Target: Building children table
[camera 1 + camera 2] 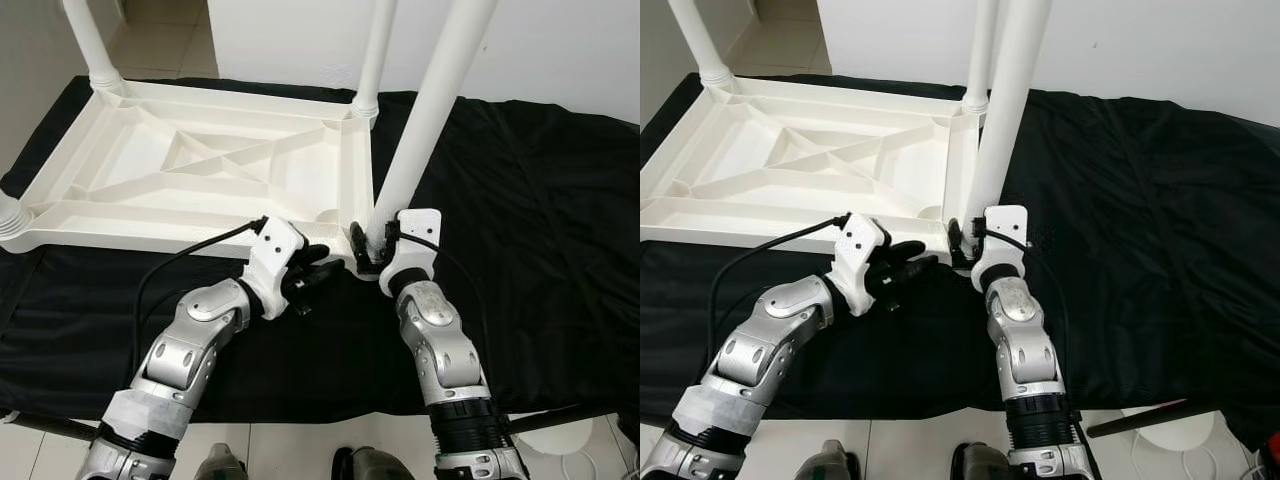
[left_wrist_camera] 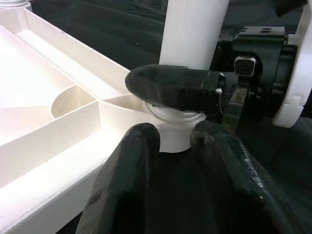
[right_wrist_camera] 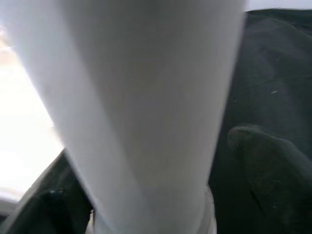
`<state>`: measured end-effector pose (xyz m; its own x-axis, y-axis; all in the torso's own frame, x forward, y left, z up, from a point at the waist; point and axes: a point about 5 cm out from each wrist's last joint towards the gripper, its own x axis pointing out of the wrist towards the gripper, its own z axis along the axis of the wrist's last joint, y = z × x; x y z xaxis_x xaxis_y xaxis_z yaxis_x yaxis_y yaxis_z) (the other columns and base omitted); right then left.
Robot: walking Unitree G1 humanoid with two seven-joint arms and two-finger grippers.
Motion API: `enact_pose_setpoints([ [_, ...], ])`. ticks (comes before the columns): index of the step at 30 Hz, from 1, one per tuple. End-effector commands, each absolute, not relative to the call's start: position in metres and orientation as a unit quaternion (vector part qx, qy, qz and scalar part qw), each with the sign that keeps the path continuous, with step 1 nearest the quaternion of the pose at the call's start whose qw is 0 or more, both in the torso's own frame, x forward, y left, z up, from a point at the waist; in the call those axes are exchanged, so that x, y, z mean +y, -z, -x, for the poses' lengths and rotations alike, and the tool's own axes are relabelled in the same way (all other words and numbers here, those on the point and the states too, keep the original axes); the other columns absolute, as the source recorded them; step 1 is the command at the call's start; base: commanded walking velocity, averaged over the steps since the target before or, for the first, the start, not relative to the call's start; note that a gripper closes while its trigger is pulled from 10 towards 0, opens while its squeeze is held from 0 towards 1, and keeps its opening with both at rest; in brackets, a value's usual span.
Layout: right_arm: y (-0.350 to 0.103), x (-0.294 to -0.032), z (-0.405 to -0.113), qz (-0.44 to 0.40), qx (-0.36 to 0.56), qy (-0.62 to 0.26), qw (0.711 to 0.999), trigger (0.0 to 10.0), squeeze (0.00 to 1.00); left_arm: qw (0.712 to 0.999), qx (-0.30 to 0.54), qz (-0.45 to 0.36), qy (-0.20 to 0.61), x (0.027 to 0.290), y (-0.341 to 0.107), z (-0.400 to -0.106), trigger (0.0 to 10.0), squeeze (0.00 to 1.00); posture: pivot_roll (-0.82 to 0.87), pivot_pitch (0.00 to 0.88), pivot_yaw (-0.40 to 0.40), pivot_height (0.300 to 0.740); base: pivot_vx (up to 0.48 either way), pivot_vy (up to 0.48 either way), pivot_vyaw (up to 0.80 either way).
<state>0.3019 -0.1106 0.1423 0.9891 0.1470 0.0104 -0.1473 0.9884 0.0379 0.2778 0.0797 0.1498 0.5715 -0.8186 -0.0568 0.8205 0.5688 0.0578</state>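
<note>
A white plastic children's table [image 1: 200, 160] lies upside down on a black cloth. A long white leg [image 1: 430, 110] stands tilted in the near right corner socket [image 2: 170, 139]. My right gripper [image 1: 372, 245] is open around the base of this leg, one finger [image 3: 263, 161] on each side of it. My left gripper [image 1: 318, 272] sits just left of the same corner, pointing at the socket. Its fingers [image 2: 126, 185] are open and spread below the socket, holding nothing.
Other legs stand in the far left corner [image 1: 90, 40], the far right corner [image 1: 375, 50] and the near left corner [image 1: 10, 215]. The black cloth [image 1: 530, 230] spreads wide to the right. A dark rod [image 1: 560, 415] lies at the cloth's near right edge.
</note>
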Motion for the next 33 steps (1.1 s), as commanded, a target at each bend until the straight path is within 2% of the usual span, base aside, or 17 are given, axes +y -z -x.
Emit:
enact_pose_setpoints([
  [1, -0.126, -0.121, -0.298, -0.016, 0.035, -0.063, 0.997, 10.0, 1.00, 0.882, 0.016, -0.040, 0.470, 0.079, -0.149, -0.275, 10.0, 0.00, -0.07, 0.111, -0.033, 0.740, 0.000, 0.000, 0.00],
  [2, -0.126, -0.123, -0.298, -0.009, 0.037, -0.097, 0.995, 10.0, 0.00, 0.884, 0.019, -0.036, 0.466, 0.080, -0.147, -0.274, 10.0, 0.00, -0.07, 0.107, -0.032, 0.740, 0.000, 0.000, 0.00],
  [3, -0.129, -0.129, -0.301, 0.011, 0.029, -0.139, 0.990, 10.0, 0.00, 0.885, 0.021, -0.033, 0.464, 0.082, -0.146, -0.272, 10.0, 0.00, -0.07, 0.103, -0.032, 0.740, 0.000, 0.000, 0.00],
  [6, -0.135, -0.142, -0.310, 0.049, 0.023, -0.187, 0.981, 10.0, 0.00, 0.888, 0.019, -0.034, 0.458, 0.083, -0.146, -0.271, 10.0, 0.00, -0.06, 0.094, -0.038, 0.740, 0.000, 0.000, 0.00],
  [12, -0.142, -0.146, -0.319, 0.067, 0.018, -0.209, 0.975, 10.0, 0.00, 0.892, 0.014, -0.038, 0.450, 0.084, -0.148, -0.273, 10.0, 0.00, -0.05, 0.094, -0.039, 0.740, 0.000, 0.000, 0.00],
  [18, -0.145, -0.131, -0.334, 0.085, 0.003, -0.295, 0.952, 10.0, 0.00, 0.896, 0.018, -0.046, 0.441, 0.092, -0.147, -0.270, 10.0, 0.00, 0.02, 0.074, -0.033, 0.740, 0.000, 0.000, 0.00],
  [26, -0.140, -0.122, -0.337, 0.083, 0.009, -0.328, 0.941, 10.0, 0.00, 0.900, 0.018, -0.047, 0.433, 0.096, -0.147, -0.270, 10.0, 0.00, 0.03, 0.077, -0.035, 0.740, 0.000, 0.000, 0.00],
  [27, -0.139, -0.123, -0.339, 0.082, 0.011, -0.335, 0.939, 4.7, 0.00, 0.900, 0.018, -0.046, 0.433, 0.096, -0.147, -0.269, 10.0, 0.00, 0.03, 0.069, -0.045, 0.740, 0.000, 0.000, 0.00],
  [28, -0.138, -0.124, -0.339, 0.079, 0.012, -0.342, 0.936, 0.0, 0.00, 0.900, 0.017, -0.047, 0.433, 0.095, -0.147, -0.269, 10.0, 0.00, 0.03, 0.067, -0.048, 0.740, 0.000, 0.000, 0.00],
  [33, -0.135, -0.130, -0.337, 0.079, 0.014, -0.349, 0.934, 0.0, 0.00, 0.901, 0.013, -0.045, 0.432, 0.093, -0.148, -0.269, 10.0, 0.00, 0.03, 0.062, -0.058, 0.740, 0.000, 0.000, 0.00],
])
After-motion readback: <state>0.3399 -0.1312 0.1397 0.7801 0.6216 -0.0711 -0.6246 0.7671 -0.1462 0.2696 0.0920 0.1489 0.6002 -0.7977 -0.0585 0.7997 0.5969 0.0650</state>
